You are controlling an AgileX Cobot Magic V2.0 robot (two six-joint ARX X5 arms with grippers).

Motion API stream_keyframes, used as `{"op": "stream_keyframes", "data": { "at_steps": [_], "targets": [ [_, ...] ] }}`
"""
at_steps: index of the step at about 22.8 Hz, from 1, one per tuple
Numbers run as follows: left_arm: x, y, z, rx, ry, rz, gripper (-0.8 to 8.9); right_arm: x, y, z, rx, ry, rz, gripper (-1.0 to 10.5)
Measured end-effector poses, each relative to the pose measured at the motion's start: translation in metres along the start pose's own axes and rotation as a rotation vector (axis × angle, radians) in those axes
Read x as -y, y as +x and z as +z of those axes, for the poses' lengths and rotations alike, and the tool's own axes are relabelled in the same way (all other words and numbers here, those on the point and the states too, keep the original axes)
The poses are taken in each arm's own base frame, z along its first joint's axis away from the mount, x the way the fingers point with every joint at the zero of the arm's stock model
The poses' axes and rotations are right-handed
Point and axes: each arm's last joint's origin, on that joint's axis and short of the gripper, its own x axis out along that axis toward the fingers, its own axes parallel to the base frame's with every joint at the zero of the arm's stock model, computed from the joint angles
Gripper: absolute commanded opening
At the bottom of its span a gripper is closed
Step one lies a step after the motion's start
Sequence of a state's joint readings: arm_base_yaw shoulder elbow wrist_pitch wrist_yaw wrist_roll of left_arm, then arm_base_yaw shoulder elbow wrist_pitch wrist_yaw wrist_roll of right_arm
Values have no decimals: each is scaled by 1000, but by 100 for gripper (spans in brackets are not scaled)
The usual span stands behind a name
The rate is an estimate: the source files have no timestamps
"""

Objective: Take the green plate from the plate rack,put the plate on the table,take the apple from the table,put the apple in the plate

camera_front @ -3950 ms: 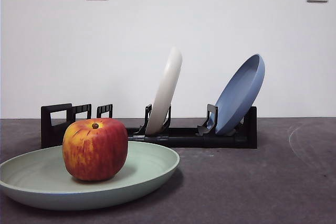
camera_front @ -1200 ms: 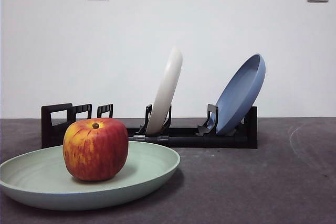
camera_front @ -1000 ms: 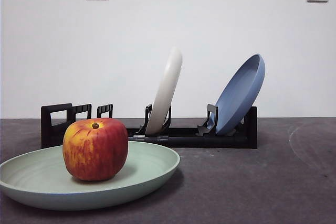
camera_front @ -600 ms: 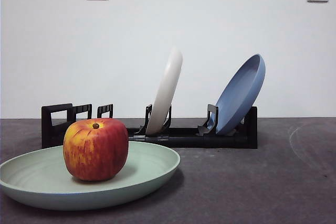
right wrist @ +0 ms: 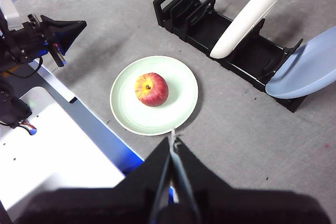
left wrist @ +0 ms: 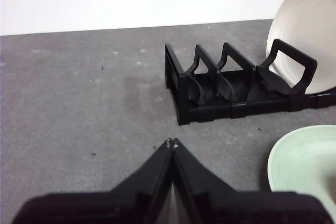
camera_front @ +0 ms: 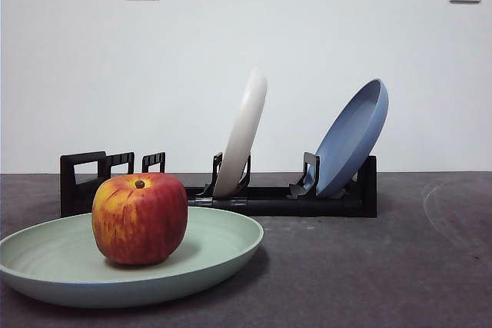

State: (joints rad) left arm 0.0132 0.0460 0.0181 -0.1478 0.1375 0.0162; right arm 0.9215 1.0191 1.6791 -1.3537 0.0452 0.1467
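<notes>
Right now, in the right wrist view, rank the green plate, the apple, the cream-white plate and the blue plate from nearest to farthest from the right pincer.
1. Pale green round plate, rim just beyond the shut right pincer.
2. Red apple, at its centre.
3. Blue plate, rack's near end, and cream-white plate, mid-rack: too close to call.

Left gripper: jaws closed tip to tip, holding nothing, low over the surface. Right gripper: jaws pressed together, empty, raised high and angled downward. Neither arm appears in the front view.
</notes>
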Motion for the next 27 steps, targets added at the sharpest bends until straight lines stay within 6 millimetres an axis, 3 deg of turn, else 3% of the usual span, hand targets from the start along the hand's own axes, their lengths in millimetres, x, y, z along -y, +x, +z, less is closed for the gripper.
{"op": "stream_keyframes", "data": {
  "at_steps": [9, 12, 14, 17, 20, 23, 27],
  "targets": [
    [0, 4, -4, -63, -8, -1, -4, 0, 0, 0, 1, -1, -4, -12],
    [-1, 5, -6, -87, -12, -1, -4, 4, 3, 3, 26, -39, -124, -12],
    [-1, 6, -7, -104, -14, -2, -4, 10, 10, 17, 176, -51, -283, -12],
    [-1, 7, -9, -128, -17, -2, -4, 29, 34, 26, 342, -81, -377, -12],
    [-1, 8, -11, -152, -21, -2, -4, 67, 67, 1, 396, -57, -420, -12],
    [-1, 9, -13, -171, -23, -3, -4, 100, 90, -42, 419, -6, -461, -12],
    [-1, 10, -14, -189, -26, -3, -4, 127, 109, -110, 416, 76, -596, -12]
  ]
}}
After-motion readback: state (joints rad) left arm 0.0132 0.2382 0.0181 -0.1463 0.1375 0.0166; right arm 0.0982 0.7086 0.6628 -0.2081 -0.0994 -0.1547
